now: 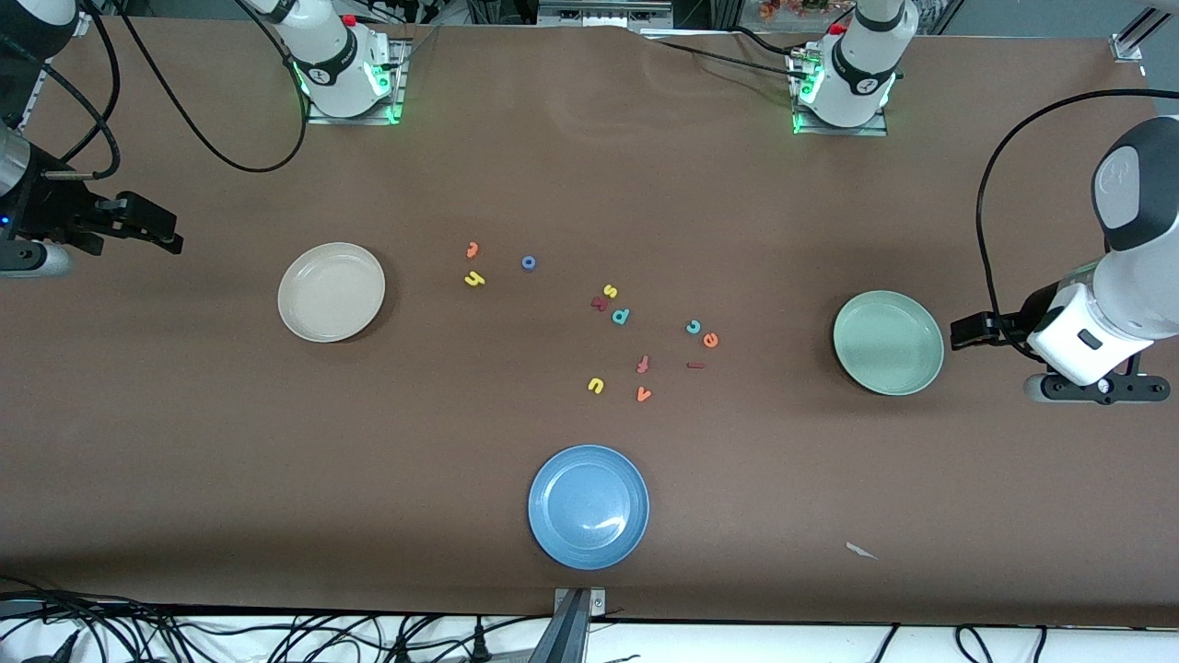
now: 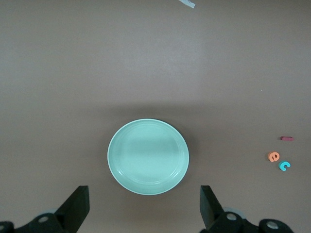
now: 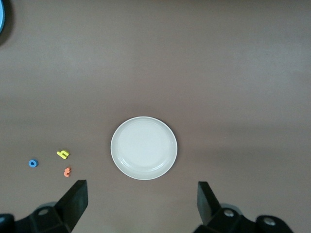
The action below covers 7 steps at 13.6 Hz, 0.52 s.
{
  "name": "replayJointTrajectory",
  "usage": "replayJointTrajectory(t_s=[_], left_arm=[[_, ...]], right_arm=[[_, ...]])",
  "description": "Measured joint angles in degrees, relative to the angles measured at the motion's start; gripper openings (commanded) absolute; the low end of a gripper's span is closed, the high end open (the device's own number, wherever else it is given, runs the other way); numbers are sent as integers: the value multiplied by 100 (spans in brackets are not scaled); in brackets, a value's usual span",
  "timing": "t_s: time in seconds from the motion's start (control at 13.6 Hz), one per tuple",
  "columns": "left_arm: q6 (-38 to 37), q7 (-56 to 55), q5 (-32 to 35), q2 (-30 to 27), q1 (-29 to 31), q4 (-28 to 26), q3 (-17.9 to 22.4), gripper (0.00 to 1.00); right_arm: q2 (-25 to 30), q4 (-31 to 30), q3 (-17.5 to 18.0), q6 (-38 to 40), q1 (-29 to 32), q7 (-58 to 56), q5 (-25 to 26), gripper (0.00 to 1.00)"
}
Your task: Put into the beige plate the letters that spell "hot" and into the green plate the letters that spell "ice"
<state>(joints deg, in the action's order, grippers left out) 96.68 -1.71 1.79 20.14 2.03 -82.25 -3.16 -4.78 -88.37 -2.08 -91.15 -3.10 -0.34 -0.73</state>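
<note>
Both plates are empty, and I have the left gripper (image 2: 144,206) spread wide above the table's edge beside the green plate (image 1: 926,364); the right gripper (image 3: 141,204) is likewise released beside the beige plate (image 1: 299,322). I judge the yellow "h" (image 1: 474,279), the nearest "hot" letter, is best pinched low across its stem.
</note>
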Motion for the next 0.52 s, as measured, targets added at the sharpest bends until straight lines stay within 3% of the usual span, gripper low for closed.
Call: replayJointTrajectory(t_s=[0.52], left_arm=[[-2,0,0,4,-33,-36,-85,100]], right_arm=[[-5,0,0,41,0,3,0,100]])
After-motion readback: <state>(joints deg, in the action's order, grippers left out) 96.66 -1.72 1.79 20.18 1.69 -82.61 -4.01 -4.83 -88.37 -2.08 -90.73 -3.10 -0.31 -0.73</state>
